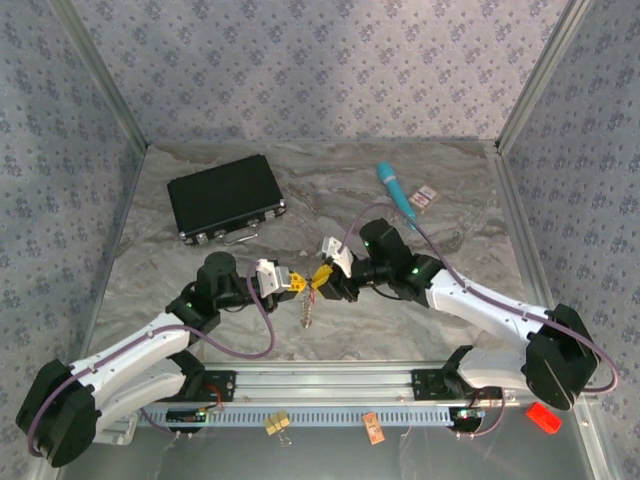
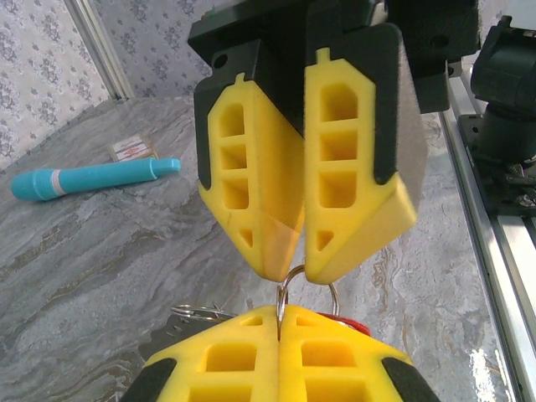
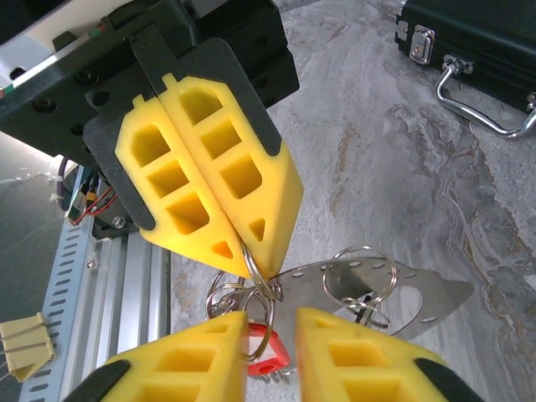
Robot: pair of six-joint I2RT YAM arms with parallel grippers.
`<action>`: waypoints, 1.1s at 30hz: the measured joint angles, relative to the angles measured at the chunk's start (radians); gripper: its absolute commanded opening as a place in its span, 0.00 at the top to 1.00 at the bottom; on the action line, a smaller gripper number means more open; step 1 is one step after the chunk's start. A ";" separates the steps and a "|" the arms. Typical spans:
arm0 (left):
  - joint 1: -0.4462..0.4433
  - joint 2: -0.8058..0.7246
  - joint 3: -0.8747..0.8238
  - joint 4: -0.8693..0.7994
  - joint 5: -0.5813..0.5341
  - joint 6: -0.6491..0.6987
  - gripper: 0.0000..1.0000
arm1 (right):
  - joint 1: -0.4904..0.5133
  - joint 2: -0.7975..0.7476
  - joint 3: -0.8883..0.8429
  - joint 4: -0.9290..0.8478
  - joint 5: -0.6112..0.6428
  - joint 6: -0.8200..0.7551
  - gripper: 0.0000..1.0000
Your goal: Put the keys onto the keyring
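- Overhead, left gripper [image 1: 297,284] and right gripper [image 1: 321,279] meet at the centre, the keyring [image 1: 310,306] at their tips.
- Left wrist view: left fingers [image 2: 243,360] pressed together, pinching the keyring's loop.
- Right wrist view: a flat key [image 3: 423,297] beside that loop; right fingers [image 3: 352,360] slightly apart, grip unclear.

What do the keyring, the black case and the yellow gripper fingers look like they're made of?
The keyring looks like bare steel: silvery, glinting. The black case seems hard plastic or coated metal, matte, with shiny metal latches. The fingers look like matte yellow plastic with hollow cells.
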 measured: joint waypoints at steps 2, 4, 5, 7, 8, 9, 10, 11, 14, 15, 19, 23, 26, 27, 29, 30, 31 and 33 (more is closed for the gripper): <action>0.000 0.000 0.000 0.000 0.000 0.000 1.00 | 0.000 0.010 0.008 -0.007 -0.005 -0.007 0.93; 0.000 0.000 -0.001 0.000 0.000 0.000 1.00 | 0.000 0.015 0.013 -0.013 -0.006 -0.018 0.99; 0.000 0.000 -0.002 0.000 0.000 0.000 1.00 | 0.000 0.016 0.014 -0.019 -0.007 -0.022 1.00; 0.000 -0.004 -0.003 0.000 0.000 0.000 1.00 | 0.000 0.016 0.017 -0.028 -0.007 -0.028 1.00; 0.000 -0.005 -0.004 -0.001 0.000 0.000 1.00 | 0.000 0.016 0.019 -0.032 -0.006 -0.029 1.00; 0.000 -0.005 -0.004 0.000 0.000 0.000 1.00 | -0.001 0.016 0.022 -0.036 -0.006 -0.033 1.00; 0.000 -0.005 -0.004 0.000 0.000 0.000 1.00 | -0.001 0.017 0.023 -0.039 -0.006 -0.036 1.00; 0.000 -0.005 -0.004 0.000 0.000 0.000 1.00 | -0.001 0.019 0.023 -0.040 -0.006 -0.039 1.00; 0.000 -0.005 -0.004 -0.003 0.000 -0.002 1.00 | -0.003 0.045 0.030 -0.042 -0.012 -0.048 1.00; 0.000 -0.005 -0.004 -0.004 0.000 -0.005 1.00 | -0.003 0.056 0.034 -0.042 -0.014 -0.051 1.00; 0.002 -0.003 -0.005 -0.002 0.000 -0.013 1.00 | -0.003 0.078 0.038 -0.037 -0.021 -0.050 0.82; 0.002 -0.003 -0.011 0.037 0.005 -0.027 1.00 | -0.003 0.066 0.015 0.006 0.002 -0.051 0.71; 0.002 0.010 -0.018 0.063 0.007 -0.035 1.00 | -0.003 0.019 -0.038 0.058 0.031 -0.060 0.68; 0.002 0.016 -0.020 0.070 0.008 -0.039 1.00 | -0.003 -0.002 -0.058 0.072 0.043 -0.069 0.68; 0.002 0.024 -0.021 0.080 0.008 -0.042 1.00 | -0.003 -0.029 -0.077 0.091 0.067 -0.098 0.67; 0.002 0.026 -0.021 0.083 0.008 -0.044 1.00 | 0.000 -0.036 -0.079 0.100 0.077 -0.116 0.67; 0.002 0.027 -0.021 0.085 0.008 -0.046 1.00 | 0.000 -0.040 -0.079 0.113 0.083 -0.134 0.67; 0.002 0.027 -0.021 0.089 0.008 -0.046 1.00 | 0.004 -0.042 -0.080 0.138 0.089 -0.166 0.67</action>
